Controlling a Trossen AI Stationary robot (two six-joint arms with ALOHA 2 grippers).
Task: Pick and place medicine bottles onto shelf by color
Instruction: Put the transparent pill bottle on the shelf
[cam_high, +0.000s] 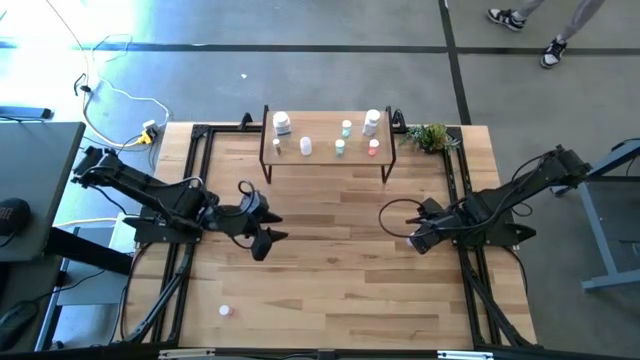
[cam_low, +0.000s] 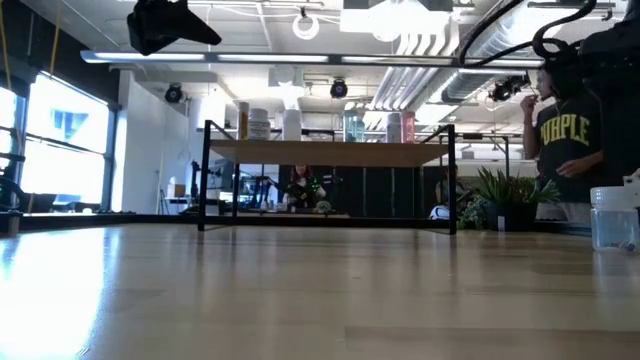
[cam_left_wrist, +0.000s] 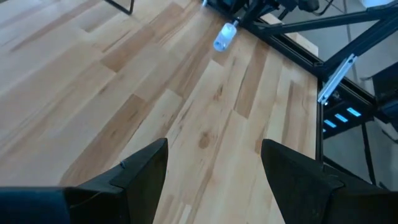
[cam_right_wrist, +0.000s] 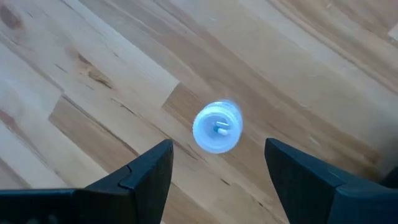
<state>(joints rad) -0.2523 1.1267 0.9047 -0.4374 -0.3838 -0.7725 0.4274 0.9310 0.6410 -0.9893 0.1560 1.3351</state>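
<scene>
Seven bottles already stand on the shelf (cam_high: 327, 160) at the far side of the desk (cam_high: 330, 270): a large white bottle (cam_high: 282, 124) and two small ones at its left end, two teal-tinted bottles (cam_high: 346, 128) near the middle, and a large white one with a reddish bottle (cam_high: 374, 148) at the right end. So most of the sorting looks done.

Two bottles appear to be left. One small bottle (cam_high: 225, 311) sits alone on the desk near the front left corner, well apart from both arms. The other, a clear bottle (cam_right_wrist: 217, 127), stands on the desk directly below the right gripper (cam_right_wrist: 217, 168), seen from above between its jaws.

The right gripper hangs over the right-hand side of the desk with its jaws spread wide and holding nothing; it seems about to take that clear bottle. The left gripper (cam_left_wrist: 214, 165) hovers over the left-centre of the desk, jaws also wide apart and empty.
</scene>
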